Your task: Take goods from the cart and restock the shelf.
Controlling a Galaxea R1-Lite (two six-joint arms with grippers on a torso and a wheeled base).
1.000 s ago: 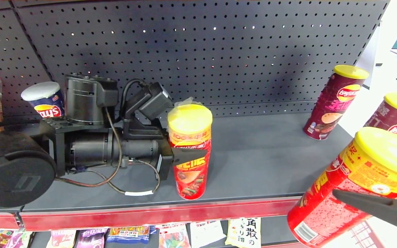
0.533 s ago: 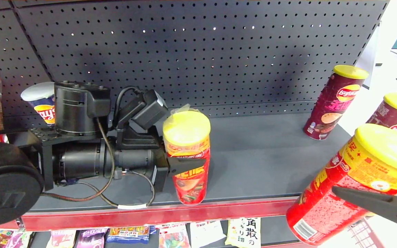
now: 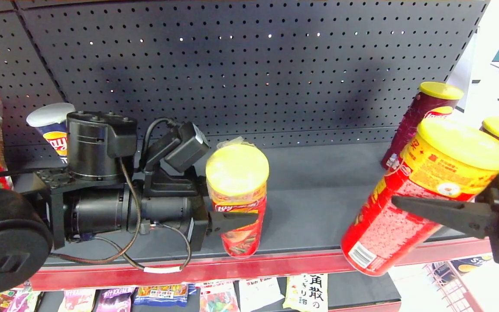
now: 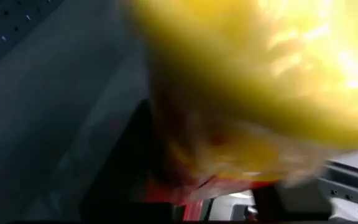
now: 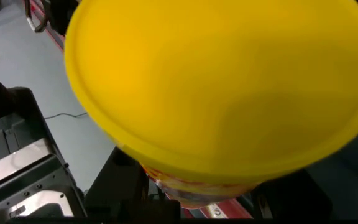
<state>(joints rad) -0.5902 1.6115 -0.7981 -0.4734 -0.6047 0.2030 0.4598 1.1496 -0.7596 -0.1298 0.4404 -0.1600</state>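
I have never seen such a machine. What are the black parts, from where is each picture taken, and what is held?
This two-armed robot restocks a shop shelf. The large picture is from a camera on its head; the two small ones are from wrist cameras, very close to the yellow lid of each claw's can. The black machinery on the left is its left arm: the left claw is letting go of a red can upright at the shelf's front edge. The right claw holds a tilted can in the air before the shelf. Farther back stand a blue can and a purple can.
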